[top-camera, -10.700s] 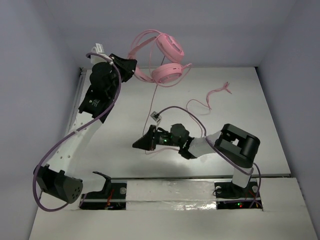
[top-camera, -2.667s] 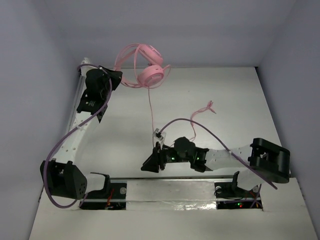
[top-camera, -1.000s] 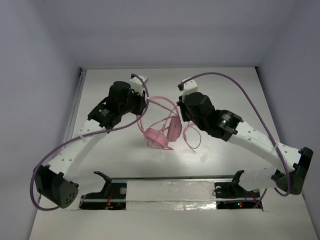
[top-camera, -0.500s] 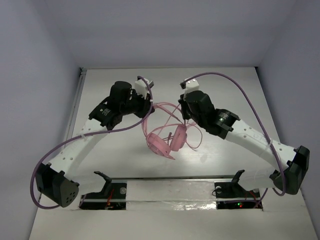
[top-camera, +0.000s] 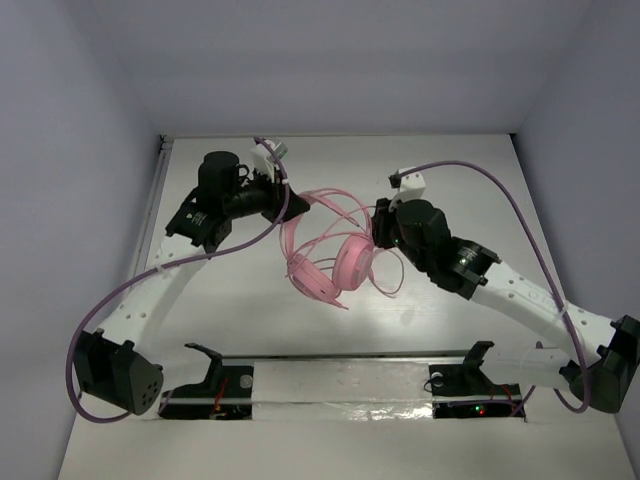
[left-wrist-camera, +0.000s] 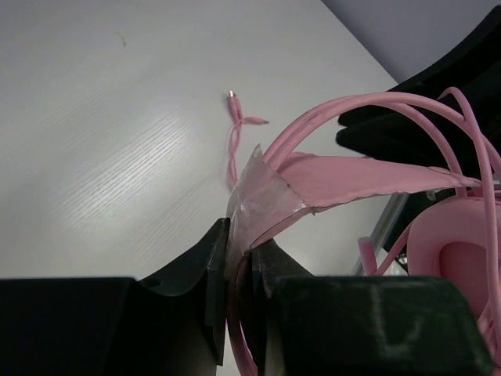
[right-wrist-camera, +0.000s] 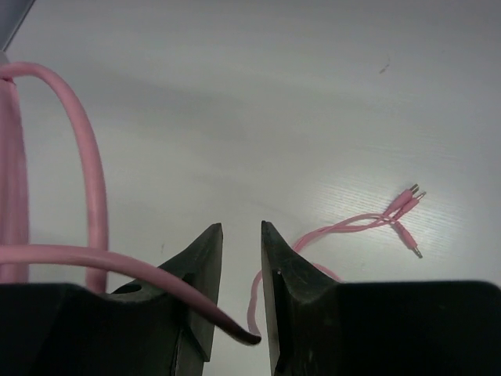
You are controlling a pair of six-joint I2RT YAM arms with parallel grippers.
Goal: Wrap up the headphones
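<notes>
Pinching the headphones' band, left jaws sit well inside the table edges; right jaws parted.

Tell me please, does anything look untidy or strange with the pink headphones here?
Yes. The left gripper holds the headphones by the headband, but the cable sags in loose loops around the cups, and its plug end lies on the table. A crumpled clear film also sticks to the headband at the grip.

The headphones fill the gap between your left end effector and right end effector, their cable trailing across the table beneath; you have open room along its far edge
</notes>
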